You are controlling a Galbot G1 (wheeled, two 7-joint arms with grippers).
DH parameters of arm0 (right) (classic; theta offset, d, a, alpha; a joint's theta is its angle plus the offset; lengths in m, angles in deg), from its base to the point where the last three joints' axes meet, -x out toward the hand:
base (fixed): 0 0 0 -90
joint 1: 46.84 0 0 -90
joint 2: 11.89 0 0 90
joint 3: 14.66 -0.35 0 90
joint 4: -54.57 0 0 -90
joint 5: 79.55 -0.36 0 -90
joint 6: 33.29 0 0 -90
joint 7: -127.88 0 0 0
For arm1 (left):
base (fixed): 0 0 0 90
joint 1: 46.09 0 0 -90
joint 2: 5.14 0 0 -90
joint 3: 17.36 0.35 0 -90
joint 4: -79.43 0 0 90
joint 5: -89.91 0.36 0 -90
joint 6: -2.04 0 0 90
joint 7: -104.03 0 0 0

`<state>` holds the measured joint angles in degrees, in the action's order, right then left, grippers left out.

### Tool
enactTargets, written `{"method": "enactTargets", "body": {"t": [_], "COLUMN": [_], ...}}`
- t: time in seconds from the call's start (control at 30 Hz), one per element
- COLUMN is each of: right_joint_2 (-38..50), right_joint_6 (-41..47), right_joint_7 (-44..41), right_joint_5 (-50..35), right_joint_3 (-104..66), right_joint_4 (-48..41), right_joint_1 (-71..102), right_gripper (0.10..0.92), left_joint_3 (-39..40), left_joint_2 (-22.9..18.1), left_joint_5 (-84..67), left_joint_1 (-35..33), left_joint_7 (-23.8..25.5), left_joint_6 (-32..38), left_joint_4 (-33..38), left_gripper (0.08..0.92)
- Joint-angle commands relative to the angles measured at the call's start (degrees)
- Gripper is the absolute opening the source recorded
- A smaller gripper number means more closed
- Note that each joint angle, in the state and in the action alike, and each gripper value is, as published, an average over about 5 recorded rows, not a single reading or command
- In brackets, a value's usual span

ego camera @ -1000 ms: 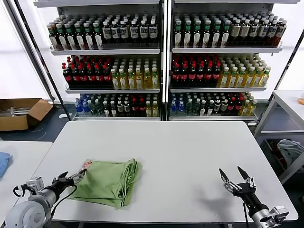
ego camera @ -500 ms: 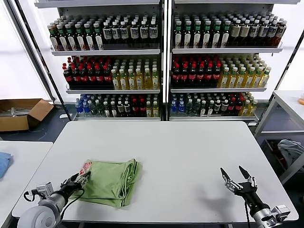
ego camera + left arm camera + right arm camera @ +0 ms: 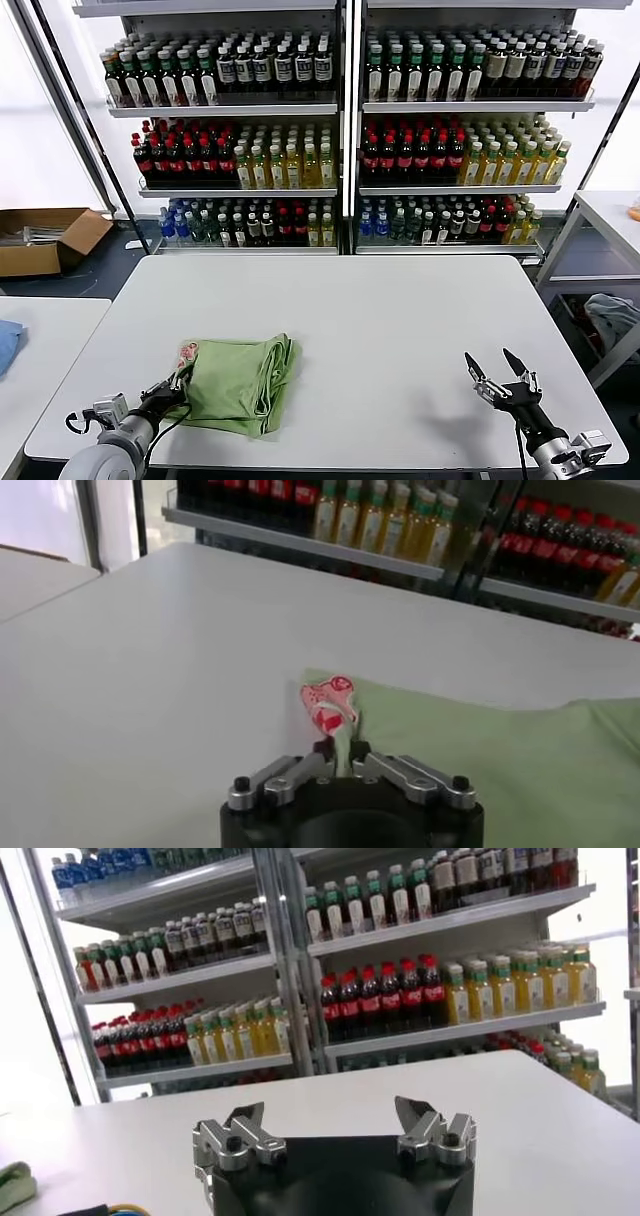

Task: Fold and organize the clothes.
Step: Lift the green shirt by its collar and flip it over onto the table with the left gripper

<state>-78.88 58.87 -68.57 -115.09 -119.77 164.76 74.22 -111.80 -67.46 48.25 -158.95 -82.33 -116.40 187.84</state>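
White desk (image 3: 400, 310), bottle shelves (image 3: 340, 130) behind. The polo shirt (image 3: 235, 380) lies folded at the desk's front left. My left gripper (image 3: 174, 384) is pinched on the shirt's left edge, just by the red-and-white print (image 3: 328, 702). My right gripper (image 3: 500, 376) hovers spread over bare desk, front right, idle. Judgement: fold nearly complete. Keep the pull low and level so the stacked layers don't slide; release only once the edge lies flat.

Bright, even light is washing the white table (image 3: 400, 320), glare is blowing out the far left window, and faint soft shadows are lying beneath the right gripper (image 3: 500, 372).
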Motion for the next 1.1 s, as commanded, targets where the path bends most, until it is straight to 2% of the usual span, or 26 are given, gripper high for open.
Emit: {"method": "enactTargets", "body": {"t": [0.03,0.13,0.27,0.5,0.63,0.73,0.87,0.97,1.1], "right_joint_2": [0.4,1.0,1.4,1.7,2.1,2.2,1.9,1.5,1.2], "right_joint_6": [0.1,0.0,0.0,-0.1,-0.2,-0.3,-0.7,-1.1,-1.4], "right_joint_7": [0.1,0.1,0.1,0.1,0.1,0.1,-0.1,-0.2,-0.3], "right_joint_5": [-0.5,-1.0,-1.6,-1.7,-2.1,-2.2,-2.0,-1.7,-1.4], "right_joint_3": [-0.4,-0.6,-0.5,0.2,0.3,0.5,1.1,1.3,1.4], "right_joint_4": [-0.5,-0.8,-1.3,-1.8,-1.9,-2.0,-2.2,-2.1,-1.7], "right_joint_1": [-1.1,-1.5,-2.1,-2.7,-3.0,-3.1,-2.8,-2.3,-1.4], "right_gripper": [0.823,0.823,0.823,0.823,0.823,0.823,0.823,0.823,0.823], "left_joint_3": [-2.1,-7.3,-17.0,-31.4,-35.1,-35.2,-31.9,-27.6,-16.6], "left_joint_2": [-0.9,0.3,4.3,16.8,23.6,26.1,24.6,20.7,15.1], "left_joint_5": [2.8,2.8,1.3,-4.2,-4.6,-4.9,-4.4,-3.4,-0.5], "left_joint_1": [-1.2,-1.6,-1.4,-1.8,-2.0,-1.5,-0.1,0.4,0.6], "left_joint_7": [-2.3,-2.9,-2.2,2.0,3.7,3.8,2.6,1.3,0.0], "left_joint_6": [3.5,4.2,4.3,3.1,2.8,2.2,0.8,-0.3,-0.9], "left_joint_4": [3.6,5.4,3.8,-5.5,-9.5,-9.2,-4.6,-0.2,4.7], "left_gripper": [0.124,0.118,0.118,0.118,0.118,0.118,0.118,0.118,0.118]}}
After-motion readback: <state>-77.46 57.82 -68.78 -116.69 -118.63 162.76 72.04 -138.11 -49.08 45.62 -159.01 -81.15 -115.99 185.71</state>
